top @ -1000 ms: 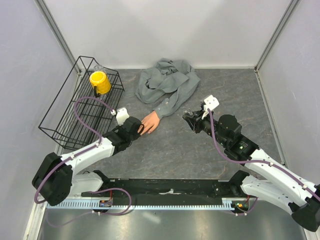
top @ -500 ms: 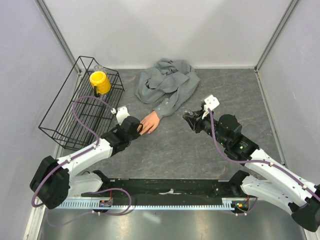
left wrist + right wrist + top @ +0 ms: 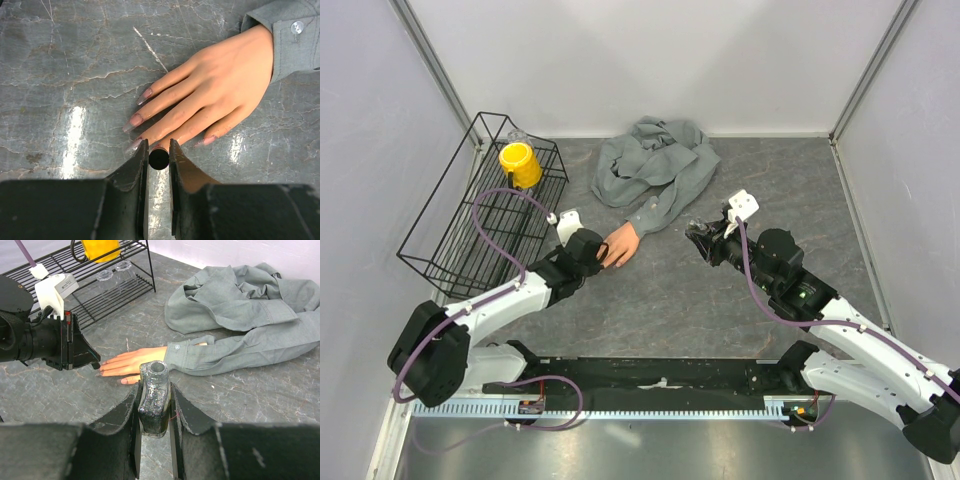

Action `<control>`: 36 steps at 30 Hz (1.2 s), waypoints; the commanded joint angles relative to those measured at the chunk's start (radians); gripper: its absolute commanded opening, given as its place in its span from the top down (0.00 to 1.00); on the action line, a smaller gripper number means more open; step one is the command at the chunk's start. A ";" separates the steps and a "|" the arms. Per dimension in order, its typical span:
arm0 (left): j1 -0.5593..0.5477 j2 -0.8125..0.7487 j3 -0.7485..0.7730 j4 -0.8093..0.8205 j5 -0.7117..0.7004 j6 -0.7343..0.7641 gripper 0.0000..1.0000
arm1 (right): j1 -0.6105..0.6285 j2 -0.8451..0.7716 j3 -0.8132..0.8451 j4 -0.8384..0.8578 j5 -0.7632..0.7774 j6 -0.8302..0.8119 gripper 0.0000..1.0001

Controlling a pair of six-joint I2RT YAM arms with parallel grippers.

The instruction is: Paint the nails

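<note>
The peach mannequin hand (image 3: 620,243) lies flat on the table, its wrist in a grey sleeve. Its nails (image 3: 136,120) look pale to reddish in the left wrist view. My left gripper (image 3: 159,150) is shut on a black round brush cap (image 3: 159,159), seen end-on, right at the fingertips of the hand (image 3: 215,95). In the top view the left gripper (image 3: 598,255) sits at the hand's near-left side. My right gripper (image 3: 154,385) is shut on an open dark nail polish bottle (image 3: 154,400), held upright to the right of the hand (image 3: 131,362). The right gripper (image 3: 698,237) stays apart from the hand.
A crumpled grey shirt (image 3: 655,165) lies behind the hand, its sleeve running to the wrist. A black wire rack (image 3: 480,210) stands at the left with a yellow cup (image 3: 520,163) in it. White walls close the table on three sides.
My left gripper has shifted slightly farther along the hand's fingertips. The right arm and the bottle have not moved.
</note>
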 commanded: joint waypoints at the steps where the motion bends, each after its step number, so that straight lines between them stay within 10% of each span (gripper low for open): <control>1: 0.007 0.002 0.036 0.043 -0.018 0.031 0.98 | -0.005 -0.006 -0.004 0.055 -0.010 0.011 1.00; 36: 0.011 0.000 0.020 0.014 -0.040 0.019 0.98 | -0.011 -0.002 -0.007 0.063 -0.012 0.016 1.00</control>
